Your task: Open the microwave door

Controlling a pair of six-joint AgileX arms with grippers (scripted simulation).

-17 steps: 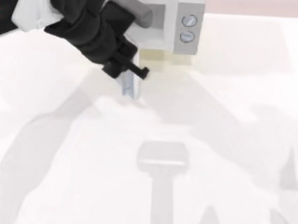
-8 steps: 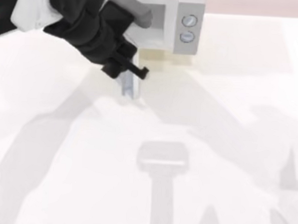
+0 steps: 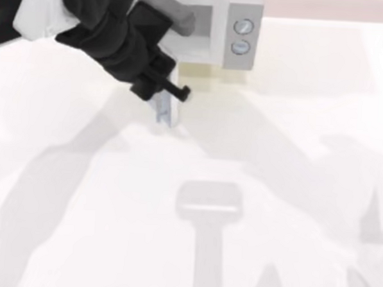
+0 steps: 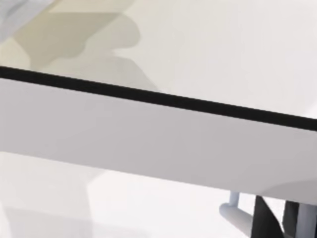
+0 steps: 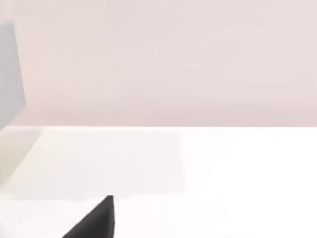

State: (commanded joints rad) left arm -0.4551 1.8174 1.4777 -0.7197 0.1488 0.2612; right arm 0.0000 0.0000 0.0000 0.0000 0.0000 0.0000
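White tabletop (image 3: 292, 187) filled most of the top view, crossed by pale grey shadows, with a pinkish wall behind its far edge. At that far edge, a little left of the middle, stood the microwave (image 3: 240, 4), its two round knobs (image 3: 242, 26) stacked on the right-hand panel and its pale inside (image 3: 199, 29) showing.

The microwave door (image 3: 166, 109) stood swung out toward the near side, so from above I saw it only edge-on as a thin bluish-grey strip running out from the left front corner of the oven. In my left wrist view the same door (image 4: 148, 144) crossed the picture as a broad light-grey band with a dark line along one edge, and a pale rounded handle (image 4: 235, 218) showed at one corner.

My left claw (image 3: 168, 91) sat at the door's upper edge, just in front of the open oven mouth, narrowed onto the door (black fingers (image 4: 262, 223) lay right against the handle).

My right arm stayed out of the top view; its wrist view showed bare tabletop, wall, and one dark fingertip (image 5: 96, 220), so I cannot tell how that claw stood.
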